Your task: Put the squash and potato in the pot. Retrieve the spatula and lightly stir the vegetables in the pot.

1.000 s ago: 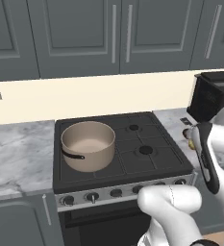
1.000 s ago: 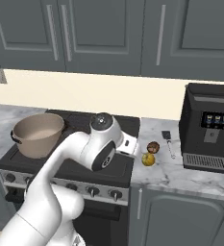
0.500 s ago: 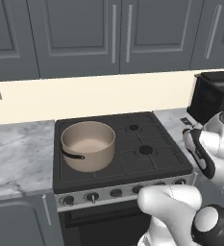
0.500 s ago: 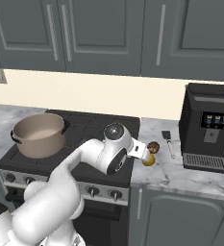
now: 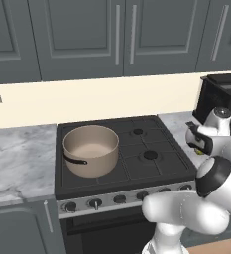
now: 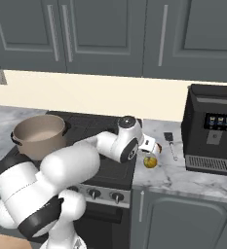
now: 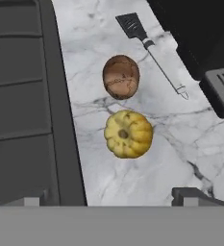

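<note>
Hand view first: you had the gripper (image 7: 108, 201) spread wide and empty, one dark tip near the stove (image 7: 27, 96) edge and the other out over the marble counter (image 7: 180, 144), with the squash (image 7: 128, 134) lying between them and not yet touched. Taking the squash as your landmark, the potato (image 7: 121, 77) sat just beyond it, close but apart, and the spatula (image 7: 152, 50) lay farther off again, beyond and to the right, beside the coffee machine (image 7: 200, 43).

What could have gone wrong, in my judgement: the squash was a round, ribbed lump, so fingers closing off-centre might have squeezed it out and rolled it into the potato or off toward the stove. Coming down too far forward, you might also have nudged the potato.

The spatula's long axis ran diagonally across the counter, its dark slotted blade pointing away from the squash toward the back wall, its grey handle trailing toward the machine's drip tray. The squash lay stem-end up.

In the left base view, the pot (image 5: 90, 150) stood on the stove, well apart from the squash, with nothing in it
</note>
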Tool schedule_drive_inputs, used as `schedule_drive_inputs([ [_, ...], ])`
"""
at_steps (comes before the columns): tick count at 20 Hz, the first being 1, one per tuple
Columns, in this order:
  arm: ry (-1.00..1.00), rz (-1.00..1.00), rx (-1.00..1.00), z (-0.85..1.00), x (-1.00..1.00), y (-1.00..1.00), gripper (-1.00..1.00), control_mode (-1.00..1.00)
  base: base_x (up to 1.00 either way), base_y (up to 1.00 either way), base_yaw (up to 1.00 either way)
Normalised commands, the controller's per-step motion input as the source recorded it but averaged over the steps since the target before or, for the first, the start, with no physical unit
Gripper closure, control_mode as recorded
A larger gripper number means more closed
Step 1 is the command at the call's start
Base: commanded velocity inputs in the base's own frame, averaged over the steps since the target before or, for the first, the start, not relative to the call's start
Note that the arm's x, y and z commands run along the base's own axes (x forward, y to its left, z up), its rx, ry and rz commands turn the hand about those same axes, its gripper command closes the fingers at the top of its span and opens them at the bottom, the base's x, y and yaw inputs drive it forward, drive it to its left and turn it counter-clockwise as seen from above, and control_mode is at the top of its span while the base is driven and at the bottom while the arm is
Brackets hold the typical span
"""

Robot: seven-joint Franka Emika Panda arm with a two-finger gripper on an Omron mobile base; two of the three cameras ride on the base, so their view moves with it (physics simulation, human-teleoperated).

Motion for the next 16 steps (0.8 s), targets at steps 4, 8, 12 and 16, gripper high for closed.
schedule_drive_inputs([
  [4, 0.03, 0.0, 0.0, -0.3, 0.18, -0.22, -1.0, -1.0, 0.0, 0.0, 0.0],
  [8, 0.0, 0.0, 0.0, -0.32, 0.25, -0.22, -1.0, -1.0, 0.0, 0.0, 0.0],
  [12, 0.1, 0.0, 0.0, -0.35, 0.32, -0.15, -1.0, -1.0, 0.0, 0.0, 0.0],
  [16, 0.19, 0.0, 0.0, -0.23, 0.3, -0.13, -1.0, -1.0, 0.0, 0.0, 0.0],
])
